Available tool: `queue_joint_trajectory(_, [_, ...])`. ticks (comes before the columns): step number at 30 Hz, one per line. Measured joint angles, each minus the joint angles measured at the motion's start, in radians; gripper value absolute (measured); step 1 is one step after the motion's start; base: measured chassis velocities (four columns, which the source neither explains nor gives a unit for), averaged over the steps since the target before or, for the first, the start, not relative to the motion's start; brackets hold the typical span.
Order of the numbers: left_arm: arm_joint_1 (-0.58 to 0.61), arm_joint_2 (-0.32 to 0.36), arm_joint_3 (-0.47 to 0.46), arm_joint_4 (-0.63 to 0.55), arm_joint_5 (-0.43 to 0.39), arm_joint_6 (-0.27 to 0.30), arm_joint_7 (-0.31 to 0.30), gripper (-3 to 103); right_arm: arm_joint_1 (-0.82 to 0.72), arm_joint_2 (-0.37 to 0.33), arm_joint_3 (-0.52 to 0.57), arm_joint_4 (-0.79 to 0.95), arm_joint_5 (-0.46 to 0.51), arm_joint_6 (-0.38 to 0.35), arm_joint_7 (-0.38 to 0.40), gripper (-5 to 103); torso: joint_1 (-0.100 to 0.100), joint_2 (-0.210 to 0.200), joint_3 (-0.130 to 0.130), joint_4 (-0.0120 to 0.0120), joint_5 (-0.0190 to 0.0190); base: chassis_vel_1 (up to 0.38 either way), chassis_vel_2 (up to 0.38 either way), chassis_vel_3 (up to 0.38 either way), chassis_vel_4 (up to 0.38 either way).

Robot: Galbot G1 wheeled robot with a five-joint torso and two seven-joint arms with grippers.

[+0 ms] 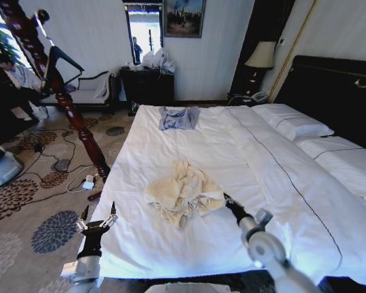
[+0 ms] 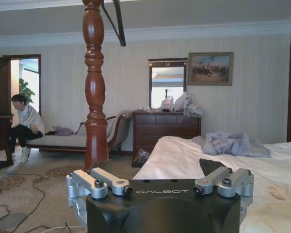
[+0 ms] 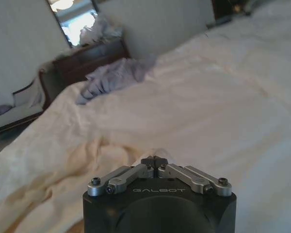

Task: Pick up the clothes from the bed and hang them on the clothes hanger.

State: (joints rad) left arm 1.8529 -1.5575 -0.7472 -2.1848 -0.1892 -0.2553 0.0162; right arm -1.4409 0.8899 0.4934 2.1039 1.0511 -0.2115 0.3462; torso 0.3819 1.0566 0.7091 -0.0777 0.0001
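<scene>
We judged the step in hand to be the pick-up of the clothes point(image 1: 182, 193), and doing it well seemed to call for a deep bite into a thick fold rather than a thin outer layer, so that the whole soft garment would lift together and not drag the duvet with it. Nearest to us, our right gripper point(image 1: 226, 199) lay low over the bed point(image 1: 280, 183), its fingers pressed together at the near right edge of the cream heap; in the right wrist view the dark tips met over the crumpled cream fabric point(image 3: 72, 170), and we could not tell whether any cloth was caught between them. Our left gripper point(image 1: 98, 217) hung over the bed's left edge, its fingers spread and holding nothing. The clothes lay bunched on the white duvet, just ahead and to the left of the right gripper, touching it or nearly so. Farther up the bed rested the small grey-blue garment point(image 1: 178, 118), well apart. Beyond the left edge rose the reddish-brown wooden post point(image 1: 73, 113), with the black clothes hanger point(image 1: 61, 64) beside its upper part.
</scene>
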Motion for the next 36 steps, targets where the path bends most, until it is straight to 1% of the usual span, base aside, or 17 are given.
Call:
queue_joint_trajectory(1, [0.0,-0.002,0.001,0.005,0.001,-0.003,-0.001,100,0.016,-0.02,0.01,0.001,0.018,0.005,-0.01,0,0.0,0.0,0.0,-0.0002,0.0002,0.0,0.0,0.0,0.0])
queue_joint_trajectory(3, [0.002,-0.004,0.002,0.016,0.001,-0.01,-0.001,100,0.08,-0.055,0.026,0.0,0.071,0.045,-0.04,0,0.0,0.0,0.0,-0.0003,0.0002,0.0,0.0,0.0,0.0])
queue_joint_trajectory(5, [0.004,-0.005,0.002,0.019,0.001,-0.013,-0.002,100,0.114,-0.066,0.029,-0.004,0.093,0.062,-0.05,0,0.0,0.0,0.0,0.0,0.0,0.0,0.0,0.0,0.0])
queue_joint_trajectory(7, [0.006,-0.006,-0.001,0.03,-0.001,-0.022,-0.003,100,0.234,-0.089,0.03,-0.018,0.161,0.103,-0.065,0,0.0,0.0,0.0,0.0003,0.0002,0.0,0.0,0.0,0.0])
queue_joint_trajectory(9, [0.009,-0.008,-0.003,0.037,-0.002,-0.028,-0.003,100,0.321,-0.102,0.03,-0.028,0.215,0.123,-0.069,0,0.0,0.0,0.0,0.0004,-0.0001,0.0,0.0,0.0,0.0])
queue_joint_trajectory(10, [0.009,-0.008,-0.003,0.037,-0.002,-0.028,-0.003,100,0.321,-0.102,0.03,-0.028,0.215,0.123,-0.069,0,0.0,0.0,0.0,0.0004,-0.0001,0.0,0.0,0.0,0.0])
queue_joint_trajectory(13, [0.012,-0.009,-0.005,0.039,-0.004,-0.031,-0.003,100,0.412,-0.118,0.027,-0.048,0.258,0.146,-0.088,0,0.0,0.0,0.0,0.0001,-0.0001,0.0,0.0,0.0,0.0])
queue_joint_trajectory(14, [0.012,-0.009,-0.005,0.039,-0.004,-0.031,-0.003,100,0.412,-0.118,0.027,-0.048,0.258,0.146,-0.088,0,0.0,0.0,0.0,0.0001,-0.0001,0.0,0.0,0.0,0.0])
queue_joint_trajectory(19, [0.01,-0.009,-0.009,0.036,-0.008,-0.031,-0.003,100,0.526,-0.148,0.01,-0.085,0.306,0.151,-0.099,0,0.0,0.0,0.0,-0.0003,0.0002,0.0,0.0,0.0,0.0])
queue_joint_trajectory(22, [0.009,-0.01,-0.01,0.035,-0.009,-0.031,-0.003,100,0.678,-0.192,-0.021,-0.141,0.36,0.151,-0.088,0,0.0,0.0,0.0,0.0002,-0.0001,0.0,0.0,0.0,0.0])
queue_joint_trajectory(23, [0.009,-0.01,-0.01,0.035,-0.009,-0.031,-0.003,100,0.678,-0.192,-0.021,-0.141,0.36,0.151,-0.088,0,0.0,0.0,0.0,0.0002,-0.0001,0.0,0.0,0.0,0.0])
queue_joint_trajectory(25, [0.009,-0.013,-0.01,0.032,-0.009,-0.031,-0.003,100,0.783,-0.217,-0.055,-0.185,0.391,0.163,-0.085,0,0.0,0.0,0.0,0.0,-0.0001,0.0,0.0,0.0,0.0])
queue_joint_trajectory(27, [0.01,-0.014,-0.008,0.03,-0.008,-0.031,-0.003,100,0.866,-0.231,-0.084,-0.214,0.418,0.171,-0.081,0,0.0,0.0,0.0,0.0005,-0.0002,0.0,0.0,0.0,0.0])
queue_joint_trajectory(31, [0.011,-0.017,-0.006,0.027,-0.005,-0.031,-0.003,100,0.882,-0.25,-0.064,-0.184,0.438,0.162,-0.08,0,0.0,0.0,0.0,0.0004,0.0,0.0,0.0,0.0,0.0])
queue_joint_trajectory(33, [0.009,-0.018,-0.003,0.027,-0.002,-0.031,-0.002,100,0.791,-0.273,-0.003,-0.088,0.403,0.146,-0.077,0,0.0,0.0,0.0,-0.0003,-0.0004,0.0,0.0,0.0,0.0])
queue_joint_trajectory(34, [0.009,-0.018,-0.003,0.027,-0.002,-0.031,-0.002,100,0.791,-0.273,-0.003,-0.088,0.403,0.146,-0.077,0,0.0,0.0,0.0,-0.0003,-0.0004,0.0,0.0,0.0,0.0])
queue_joint_trajectory(36, [0.006,-0.018,-0.002,0.033,0.0,-0.031,-0.002,100,0.661,-0.28,0.041,-0.011,0.326,0.139,-0.057,0,0.0,0.0,0.0,-0.0003,-0.0005,0.0,0.0,0.0,0.0])
